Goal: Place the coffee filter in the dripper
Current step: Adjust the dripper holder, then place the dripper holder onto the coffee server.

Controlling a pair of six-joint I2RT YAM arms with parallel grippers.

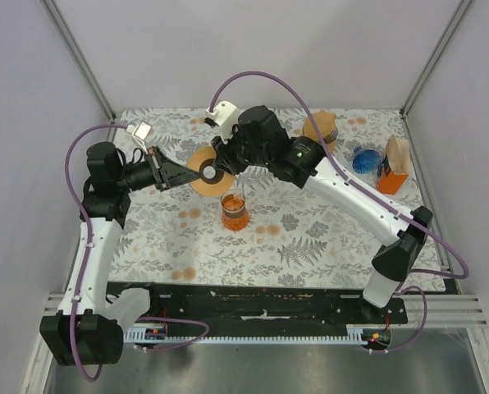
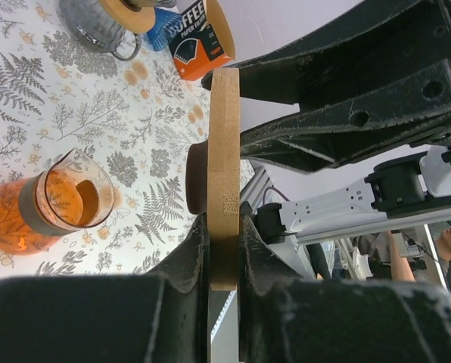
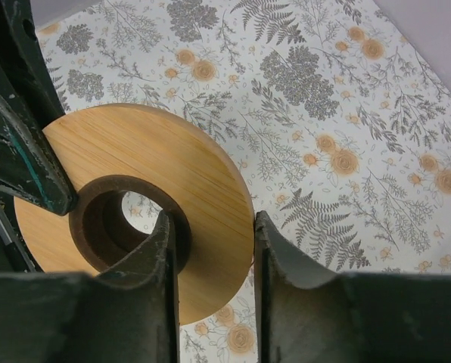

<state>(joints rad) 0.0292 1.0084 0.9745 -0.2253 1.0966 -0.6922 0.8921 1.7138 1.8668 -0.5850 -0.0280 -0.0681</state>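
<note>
A round wooden ring (image 1: 202, 182) with a dark inner collar hangs in the air above the table, held between both grippers. My left gripper (image 1: 189, 173) is shut on its edge; the left wrist view shows the ring (image 2: 225, 151) edge-on between the jaws (image 2: 224, 227). My right gripper (image 1: 221, 162) straddles the ring's band (image 3: 172, 166), with one finger in the hole and one against the outer rim (image 3: 210, 219). The grey dripper (image 1: 320, 128) with a tan top stands at the back. The orange coffee filter box (image 1: 396, 166) stands at the far right.
An orange glass carafe (image 1: 234, 211) stands just below the held ring and also shows in the left wrist view (image 2: 55, 208). A blue object (image 1: 363, 158) sits between the dripper and the filter box. The cell's walls close in the back and both sides.
</note>
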